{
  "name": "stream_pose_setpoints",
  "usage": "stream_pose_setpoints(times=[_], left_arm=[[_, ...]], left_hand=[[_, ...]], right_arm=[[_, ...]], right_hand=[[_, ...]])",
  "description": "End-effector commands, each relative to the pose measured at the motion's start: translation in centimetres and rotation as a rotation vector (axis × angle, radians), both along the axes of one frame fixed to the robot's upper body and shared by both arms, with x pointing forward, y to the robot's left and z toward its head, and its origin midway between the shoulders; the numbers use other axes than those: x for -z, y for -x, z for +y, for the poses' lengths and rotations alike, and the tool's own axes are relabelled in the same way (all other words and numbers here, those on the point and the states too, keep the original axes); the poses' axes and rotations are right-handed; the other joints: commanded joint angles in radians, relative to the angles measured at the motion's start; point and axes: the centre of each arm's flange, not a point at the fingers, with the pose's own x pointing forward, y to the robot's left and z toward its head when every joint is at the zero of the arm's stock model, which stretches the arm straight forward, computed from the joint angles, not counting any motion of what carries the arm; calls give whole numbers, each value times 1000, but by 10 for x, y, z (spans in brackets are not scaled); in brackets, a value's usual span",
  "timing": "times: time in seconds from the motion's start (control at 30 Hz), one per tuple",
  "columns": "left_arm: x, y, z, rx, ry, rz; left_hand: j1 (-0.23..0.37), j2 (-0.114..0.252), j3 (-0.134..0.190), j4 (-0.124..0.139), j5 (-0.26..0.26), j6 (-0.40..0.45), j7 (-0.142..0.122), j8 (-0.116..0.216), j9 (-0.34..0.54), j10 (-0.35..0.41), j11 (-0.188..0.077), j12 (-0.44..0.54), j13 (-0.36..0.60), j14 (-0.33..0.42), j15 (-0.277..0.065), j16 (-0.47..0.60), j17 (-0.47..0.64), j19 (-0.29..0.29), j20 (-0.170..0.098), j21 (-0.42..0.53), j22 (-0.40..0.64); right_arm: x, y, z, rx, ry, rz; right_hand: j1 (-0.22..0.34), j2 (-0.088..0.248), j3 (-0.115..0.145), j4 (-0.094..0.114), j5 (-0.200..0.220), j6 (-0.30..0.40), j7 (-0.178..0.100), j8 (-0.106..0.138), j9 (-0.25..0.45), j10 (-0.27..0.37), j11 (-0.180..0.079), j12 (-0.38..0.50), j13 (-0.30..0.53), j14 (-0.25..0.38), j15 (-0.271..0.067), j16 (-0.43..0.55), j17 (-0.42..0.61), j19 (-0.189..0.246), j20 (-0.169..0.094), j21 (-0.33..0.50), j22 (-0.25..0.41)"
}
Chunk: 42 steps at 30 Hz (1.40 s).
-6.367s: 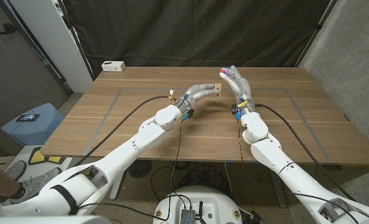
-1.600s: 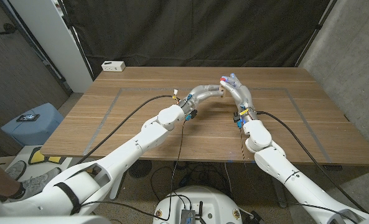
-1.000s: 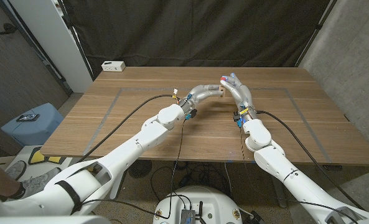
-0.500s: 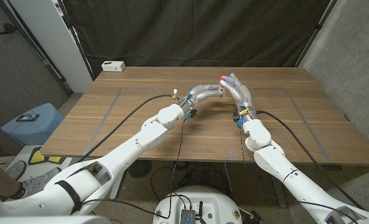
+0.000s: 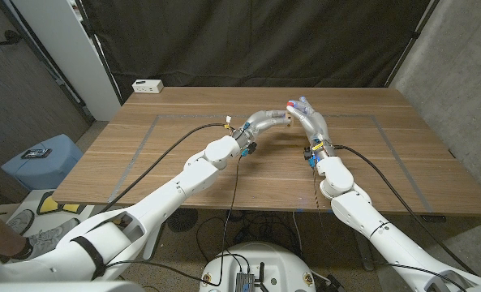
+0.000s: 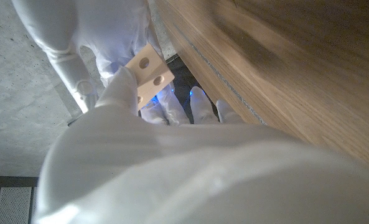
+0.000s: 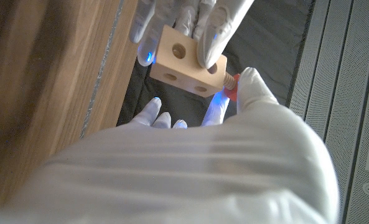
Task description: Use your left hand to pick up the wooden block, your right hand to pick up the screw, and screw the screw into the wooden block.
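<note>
The block (image 7: 188,61) is held above the table (image 5: 183,154), over its far middle part, and it does not touch the wood. The left hand (image 5: 274,117) grasps the block: in the right wrist view its fingers (image 7: 218,31) lie over the top face and the sides of the block, and in the left wrist view a thumb (image 6: 127,87) presses on a face that has two round holes. The block (image 6: 148,74) is pale wood with round holes on several faces; in the head view it is mostly hidden between the two hands. The screw (image 7: 229,84) sits at one side hole of the block, its threaded shaft going into the hole and its red head just outside it. The right hand (image 5: 307,114) holds the screw by this red head, between the thumb (image 7: 254,87) and the fingertips beside it, so this hand is closed on the screw; the other fingers (image 7: 159,112) are spread below the block and do not touch it. The two hands meet at the block, the left one coming from the left of it and the right one from the right. A small white box (image 5: 148,85) stands on the far left corner of the table, well apart from the block; what is in it cannot be seen.
</note>
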Motion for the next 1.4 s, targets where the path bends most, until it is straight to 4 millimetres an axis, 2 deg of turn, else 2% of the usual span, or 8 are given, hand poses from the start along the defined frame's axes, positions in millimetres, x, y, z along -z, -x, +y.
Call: stream_pose_setpoints(times=[0.03, 1.4], left_arm=[[2, 2, -1, 3, -4, 0], [4, 6, -4, 14, -13, 0]], left_hand=[[0, 7, 6, -1, 5, 11, -1, 6, 2, -5, -2, 5, 2, 3, -55, 3, 2, -1, 9, 6, 2], [0, 6, 5, 0, 5, 11, -1, 6, 2, -4, -2, 5, 2, 3, -54, 4, 2, 2, 8, 7, 2]], right_arm=[[1, 2, -3, 3, -1, -7], [5, 5, -10, -2, -8, -13]], right_hand=[[0, 5, -4, 2, 3, 9, 0, 5, 4, -5, -6, 4, 2, -2, -3, 4, 2, -2, -3, 4, 4], [-13, 8, -11, 4, 3, 14, 3, 12, 4, -15, -11, 2, 2, -5, -2, 4, 3, -2, -3, 5, 4]])
